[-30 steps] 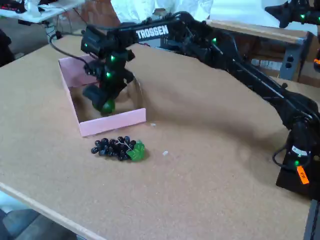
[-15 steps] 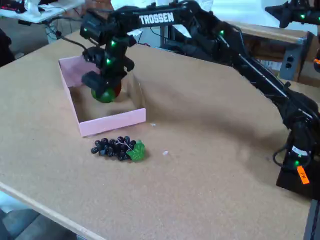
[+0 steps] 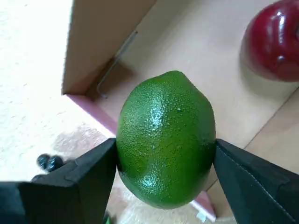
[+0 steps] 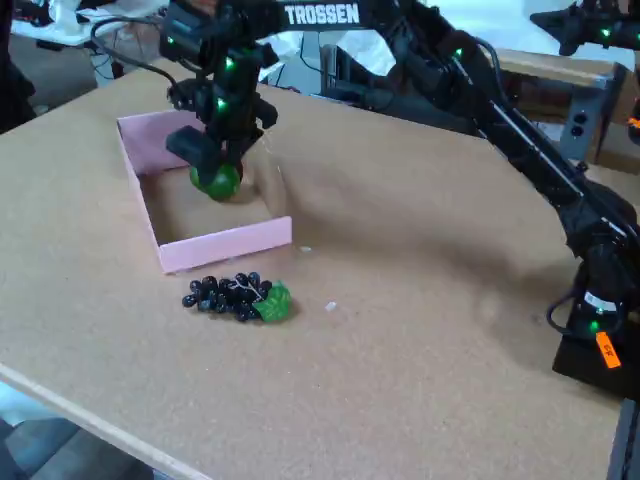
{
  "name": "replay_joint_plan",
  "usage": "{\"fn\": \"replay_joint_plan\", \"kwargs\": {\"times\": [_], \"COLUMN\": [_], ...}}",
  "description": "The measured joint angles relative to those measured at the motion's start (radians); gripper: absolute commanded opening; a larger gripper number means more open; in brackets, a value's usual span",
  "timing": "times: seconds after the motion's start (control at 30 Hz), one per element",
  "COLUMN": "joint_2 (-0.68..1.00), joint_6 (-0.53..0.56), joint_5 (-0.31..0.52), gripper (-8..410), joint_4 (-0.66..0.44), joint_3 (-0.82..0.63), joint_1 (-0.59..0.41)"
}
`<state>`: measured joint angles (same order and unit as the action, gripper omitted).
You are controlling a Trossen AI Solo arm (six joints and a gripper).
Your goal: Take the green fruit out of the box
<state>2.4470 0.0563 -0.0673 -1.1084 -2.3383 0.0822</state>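
Particleboard tabletop [image 4: 400, 330] fills most of the fixed view, tan and speckled, with its near edge cutting across the lower left corner. Cluttered benches and a white sheet are seen along the top of the frame, and a second dark arm is glimpsed at the upper right. The pink box [image 4: 225, 245] is set at the left of the table, and a dark grape bunch [image 4: 235, 297] with a green leaf lies just in front of its near wall.

The gripper [image 4: 215, 172] is closed on the green fruit [image 4: 221, 181], which is held above the box floor at the left centre of the frame. In the wrist view the green fruit [image 3: 166, 140] is seen pinched between both black fingers [image 3: 86, 179], with the red apple [image 3: 275, 39] resting on the tan floor at the upper right.

Compared with the frame a second earlier, the fruit has been raised from the box floor, apparently clear of the walls, and the arm has been lifted higher.
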Motion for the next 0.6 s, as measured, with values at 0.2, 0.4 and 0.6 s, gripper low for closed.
{"fn": "replay_joint_plan", "kwargs": {"times": [0.2, 0.4, 0.6], "joint_2": [-0.018, -0.024, -0.06], "joint_6": [0.022, 0.031, 0.043], "joint_5": [0.001, 0.002, 0.017], "gripper": [222, 222, 222], "joint_4": [-0.056, -0.106, -0.132], "joint_3": [0.0, 0.0, 0.015], "joint_1": [0.024, 0.048, 0.068]}}
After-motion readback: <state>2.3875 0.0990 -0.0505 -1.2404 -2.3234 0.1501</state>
